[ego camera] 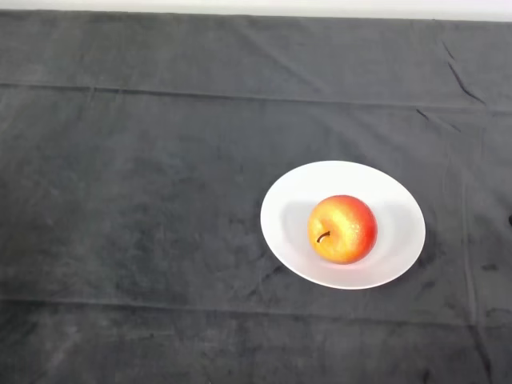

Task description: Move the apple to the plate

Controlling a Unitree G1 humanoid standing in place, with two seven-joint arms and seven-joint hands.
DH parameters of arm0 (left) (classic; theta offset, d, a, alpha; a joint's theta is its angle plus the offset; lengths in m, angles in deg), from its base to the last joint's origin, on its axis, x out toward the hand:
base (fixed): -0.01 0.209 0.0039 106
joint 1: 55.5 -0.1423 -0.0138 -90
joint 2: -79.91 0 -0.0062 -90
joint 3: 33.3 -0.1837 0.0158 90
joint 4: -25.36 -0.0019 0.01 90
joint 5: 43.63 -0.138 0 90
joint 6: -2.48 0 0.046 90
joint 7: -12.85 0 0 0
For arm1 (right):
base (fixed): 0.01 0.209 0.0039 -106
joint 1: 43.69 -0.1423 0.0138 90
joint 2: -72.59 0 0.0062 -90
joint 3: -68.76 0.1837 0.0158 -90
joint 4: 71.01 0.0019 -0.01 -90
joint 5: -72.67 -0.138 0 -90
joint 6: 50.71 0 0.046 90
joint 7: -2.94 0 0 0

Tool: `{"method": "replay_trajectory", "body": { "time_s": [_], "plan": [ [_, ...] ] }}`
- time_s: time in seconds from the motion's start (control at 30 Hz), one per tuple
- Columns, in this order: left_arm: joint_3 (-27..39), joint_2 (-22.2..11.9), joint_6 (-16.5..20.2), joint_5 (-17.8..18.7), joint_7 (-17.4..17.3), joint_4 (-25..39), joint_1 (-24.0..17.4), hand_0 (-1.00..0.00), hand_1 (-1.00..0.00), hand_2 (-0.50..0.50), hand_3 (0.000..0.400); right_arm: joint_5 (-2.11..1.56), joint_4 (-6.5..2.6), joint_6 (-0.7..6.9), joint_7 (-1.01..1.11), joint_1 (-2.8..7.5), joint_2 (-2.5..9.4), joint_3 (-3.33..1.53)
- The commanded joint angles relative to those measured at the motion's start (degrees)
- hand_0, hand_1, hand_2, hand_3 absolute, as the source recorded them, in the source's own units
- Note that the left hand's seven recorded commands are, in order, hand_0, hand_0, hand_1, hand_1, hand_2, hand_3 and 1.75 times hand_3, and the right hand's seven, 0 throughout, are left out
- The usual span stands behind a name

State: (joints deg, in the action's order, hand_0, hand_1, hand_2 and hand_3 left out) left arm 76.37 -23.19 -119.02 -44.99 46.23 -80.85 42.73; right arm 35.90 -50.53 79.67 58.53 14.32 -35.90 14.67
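Note:
A red and yellow apple [342, 229] with a short dark stem rests on a white round plate [293, 203], near the plate's middle. The plate lies on the dark cloth, right of the view's centre.
The dark grey cloth [144, 200] covers the whole table and shows creases and folds. A pale strip of wall or floor [256, 6] runs along the far edge at the top.

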Motion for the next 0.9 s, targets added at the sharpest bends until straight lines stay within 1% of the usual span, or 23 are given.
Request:
{"method": "replay_trajectory", "body": {
  "time_s": [0.03,0.27,0.7,0.9],
  "plan": [
    [3.0,0.8,-0.8,-0.5,-0.6,-2.6,2.4,0.00,0.00,0.00,0.000,0.12,1.08,0.09,-0.26,1.01,-0.81,1.34],
    [3.3,1.0,-1.3,-0.6,-1.0,-3.7,2.8,0.00,0.00,0.00,0.000,0.12,1.08,0.08,-0.25,1.01,-0.82,1.33],
    [3.9,1.0,-3.3,-0.4,-1.9,-7.0,3.7,0.00,0.00,0.00,0.000,0.13,1.05,0.09,-0.24,1.00,-0.83,1.33],
    [3.9,1.2,-3.3,-0.6,-2.0,-7.1,3.9,0.00,0.00,0.00,0.000,0.13,1.04,0.09,-0.23,0.99,-0.84,1.33]
  ]
}}
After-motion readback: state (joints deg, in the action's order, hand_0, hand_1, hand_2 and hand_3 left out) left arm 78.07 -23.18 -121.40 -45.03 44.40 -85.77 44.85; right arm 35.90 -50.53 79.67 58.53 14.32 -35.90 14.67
